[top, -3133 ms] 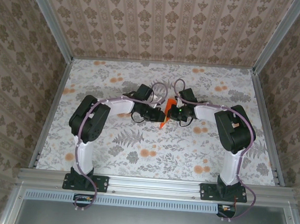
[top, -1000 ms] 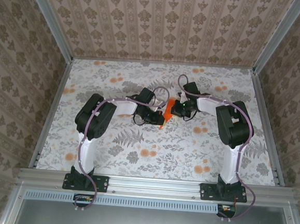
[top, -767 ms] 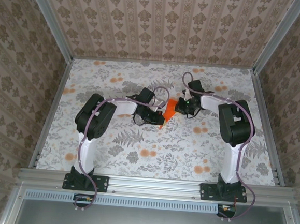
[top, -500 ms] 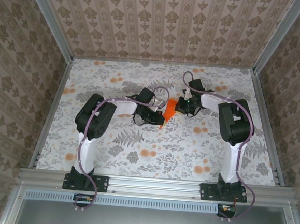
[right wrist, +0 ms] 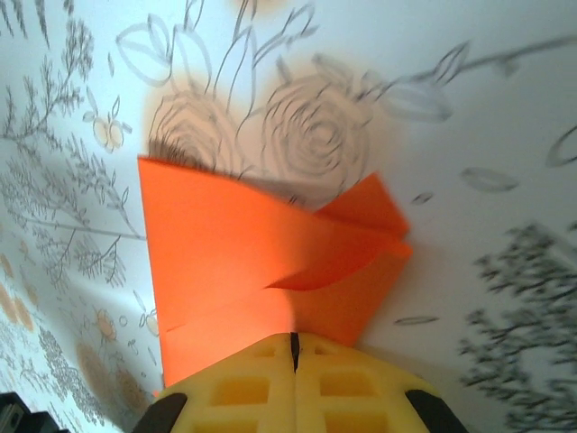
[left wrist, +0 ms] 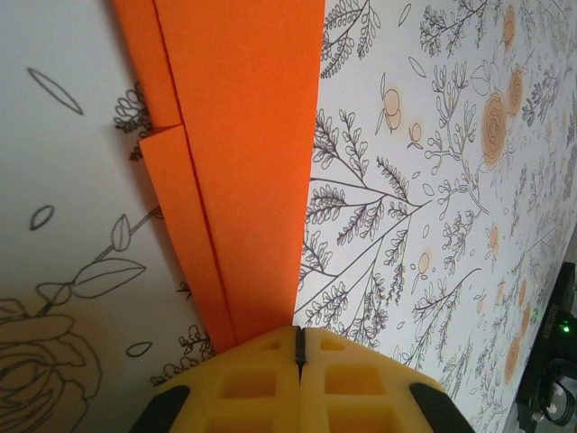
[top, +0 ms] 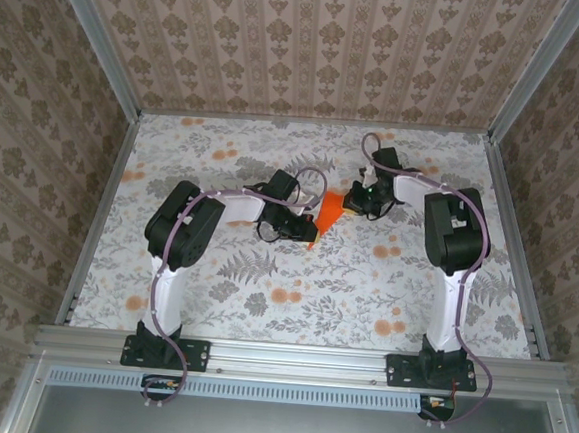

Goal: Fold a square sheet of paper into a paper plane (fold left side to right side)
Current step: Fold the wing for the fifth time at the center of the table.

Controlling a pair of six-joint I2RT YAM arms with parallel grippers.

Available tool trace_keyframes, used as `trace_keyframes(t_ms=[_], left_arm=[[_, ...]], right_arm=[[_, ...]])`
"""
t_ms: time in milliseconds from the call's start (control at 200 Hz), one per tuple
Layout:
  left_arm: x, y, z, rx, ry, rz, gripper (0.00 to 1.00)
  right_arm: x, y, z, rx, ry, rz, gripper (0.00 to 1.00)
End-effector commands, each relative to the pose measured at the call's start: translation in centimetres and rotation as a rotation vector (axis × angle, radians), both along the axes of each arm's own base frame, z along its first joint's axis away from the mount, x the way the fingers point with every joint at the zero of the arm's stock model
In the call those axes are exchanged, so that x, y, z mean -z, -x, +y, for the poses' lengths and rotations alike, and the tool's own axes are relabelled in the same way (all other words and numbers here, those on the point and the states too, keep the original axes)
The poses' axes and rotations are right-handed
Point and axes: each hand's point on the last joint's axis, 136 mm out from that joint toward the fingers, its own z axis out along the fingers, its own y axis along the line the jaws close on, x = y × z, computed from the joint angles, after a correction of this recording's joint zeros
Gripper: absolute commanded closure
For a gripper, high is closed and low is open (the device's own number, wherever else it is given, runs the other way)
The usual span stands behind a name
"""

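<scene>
Paper: bright orange folded paper sheet (top: pixel 327 216) on flowery worktop (top: pixel 263 295), between both hands.
Left hand (left wrist: pixel 299 336): shut tight, on the paper's pointy end.
Right hand (right wrist: pixel 293 341): shut tight, at the wide end.
Hard to see: paper ends under the hands; pinched or just pressed, cannot tell.

**Top external.** Your fixed camera sits high above and behind the arm bases and looks steeply down. The bases lie along the bottom edge, and the table (top: pixel 364 293) runs away to the far wall. It stands far off, so the orange paper (top: pixel 328 216) shows small at mid-table.

**Left wrist.** This camera looks forward over the left gripper (left wrist: pixel 299 338), very near the table, with the orange paper (left wrist: pixel 243 135) running up the frame.

**Right wrist.** This camera looks over the right gripper (right wrist: pixel 293 343), equally near, and the picture is slightly blurred.

**Overlap.** All three views share the orange paper (right wrist: pixel 243 244) and the flowered table surface just beside it.
</scene>
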Motion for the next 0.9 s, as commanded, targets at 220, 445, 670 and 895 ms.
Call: trace_keyframes(t_ms=[220, 445, 670, 895], left_arm=[[7.1, 4.3, 4.9, -0.020, -0.262, 0.172, 1.00], [7.0, 4.3, 4.9, -0.020, -0.260, 0.171, 1.00], [7.0, 4.3, 4.9, -0.019, -0.258, 0.168, 1.00], [6.8, 4.3, 4.8, -0.017, -0.250, 0.165, 1.00]], right_arm=[[1.5, -3.8, -4.8, 0.118, 0.083, -0.052, 1.00], [1.2, -4.9, -5.0, 0.137, 0.060, -0.058, 1.00], [0.9, -5.9, -5.9, 0.181, -0.018, -0.055, 1.00], [0.7, -6.7, -6.9, 0.212, -0.060, -0.046, 1.00]])
